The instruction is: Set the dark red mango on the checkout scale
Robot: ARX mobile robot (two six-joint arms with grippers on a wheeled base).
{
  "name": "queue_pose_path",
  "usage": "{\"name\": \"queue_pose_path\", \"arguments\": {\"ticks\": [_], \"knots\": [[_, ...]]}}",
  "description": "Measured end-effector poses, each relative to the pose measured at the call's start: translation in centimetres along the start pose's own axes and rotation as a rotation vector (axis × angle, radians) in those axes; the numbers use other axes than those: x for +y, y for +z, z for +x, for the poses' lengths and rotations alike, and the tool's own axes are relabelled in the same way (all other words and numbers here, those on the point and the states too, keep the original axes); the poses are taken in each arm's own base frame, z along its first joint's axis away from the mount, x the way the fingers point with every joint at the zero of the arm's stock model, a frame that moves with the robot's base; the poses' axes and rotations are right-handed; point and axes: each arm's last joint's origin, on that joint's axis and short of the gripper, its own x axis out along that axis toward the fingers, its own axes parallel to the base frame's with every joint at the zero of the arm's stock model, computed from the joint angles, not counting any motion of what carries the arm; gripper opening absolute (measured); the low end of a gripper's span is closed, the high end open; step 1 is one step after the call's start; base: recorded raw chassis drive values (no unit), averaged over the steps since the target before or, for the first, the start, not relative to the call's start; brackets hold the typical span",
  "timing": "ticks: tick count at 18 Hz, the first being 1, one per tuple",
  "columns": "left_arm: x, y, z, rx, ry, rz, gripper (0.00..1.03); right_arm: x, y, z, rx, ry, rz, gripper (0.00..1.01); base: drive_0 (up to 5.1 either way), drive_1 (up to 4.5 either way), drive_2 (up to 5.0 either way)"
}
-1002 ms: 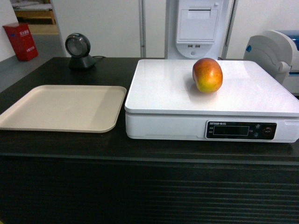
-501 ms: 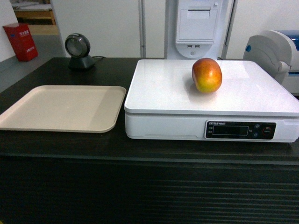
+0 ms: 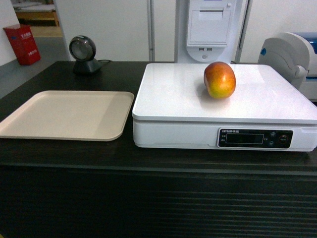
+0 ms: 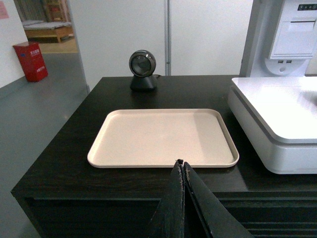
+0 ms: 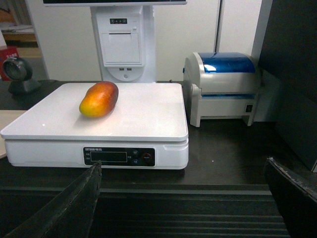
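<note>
The mango [image 3: 219, 79] lies on its side on the white platform of the scale [image 3: 173, 94], about midway between the platform's front and back edges and a little right of its middle, with nothing touching it; from the right wrist camera its yellow-orange end points to the scale's front left corner and its red end to the back; the scale's dark display strip [image 3: 255, 138] with buttons sits at the right of its front face; the scale stands on the right half of the dark counter [image 3: 148, 158], close to the front edge, above the ribbed front panel; a beige tray [image 3: 64, 115] lies just beside the scale on the left half, apart from it by a thin gap; a round black scanner [image 3: 83, 53] stands at the back left of the counter; a white printer post [image 3: 210, 25] rises behind the scale, and a white and blue label printer [image 5: 225, 84] stands at the back right; a red box [image 3: 22, 43] sits on the grey floor by the white wall; the left gripper [image 4: 182, 171] hangs before the counter's front edge with its fingers pressed together on nothing; the right gripper [image 5: 183, 198] hangs low before the counter, fingers spread wide and bare
</note>
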Motion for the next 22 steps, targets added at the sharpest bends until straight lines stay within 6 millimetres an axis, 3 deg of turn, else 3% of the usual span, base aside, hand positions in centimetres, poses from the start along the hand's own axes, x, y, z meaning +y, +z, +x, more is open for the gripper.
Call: {"name": "queue_pose_path", "arguments": {"ticks": [22], "knots": [[0.0,0.5,-3.4,-0.017,0.000,0.000,0.02,0.0,0.0,0.0,0.000,0.000,0.000,0.98,0.0,0.00,0.0]]}}
